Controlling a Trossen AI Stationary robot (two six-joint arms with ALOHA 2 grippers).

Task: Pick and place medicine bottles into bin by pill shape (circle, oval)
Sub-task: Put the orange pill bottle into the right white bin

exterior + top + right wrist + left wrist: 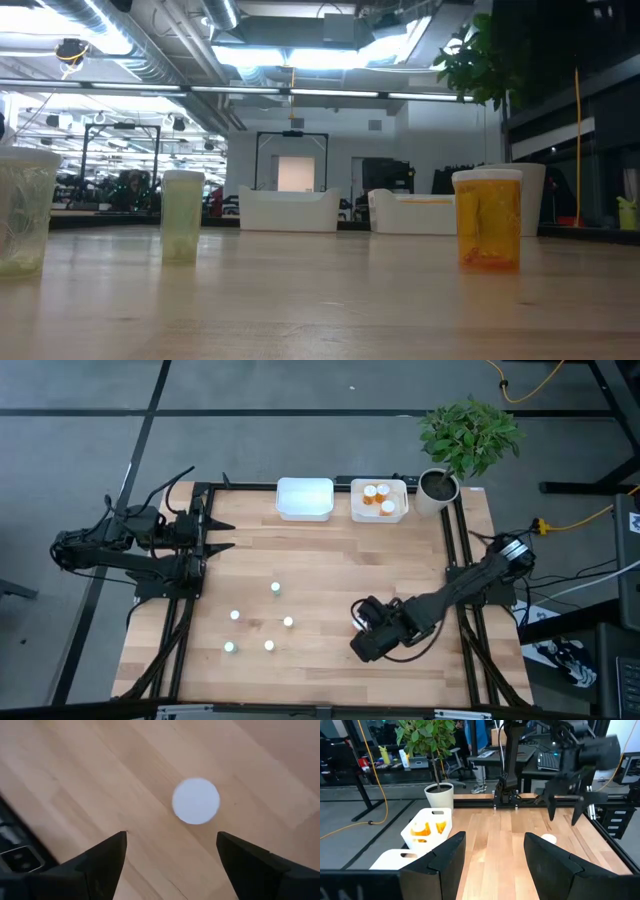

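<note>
An orange medicine bottle (488, 220) with a round white cap (196, 801) stands upright on the wooden table. My right gripper (171, 836) hangs above it, open and pointing steeply down, its fingers clear of the cap. In the high view this gripper (362, 628) is at the near right of the table. Several tiny pale vials (276, 588) stand on their bases at the near left. My left gripper (225, 535) waits open at the table's left edge, pointing level.
Two white bins stand at the far edge: one (304, 498) shows nothing inside, the other (379, 512) holds orange bottles. A potted plant (440, 485) stands at the far right corner. A black frame rail (455, 550) runs along the table's sides.
</note>
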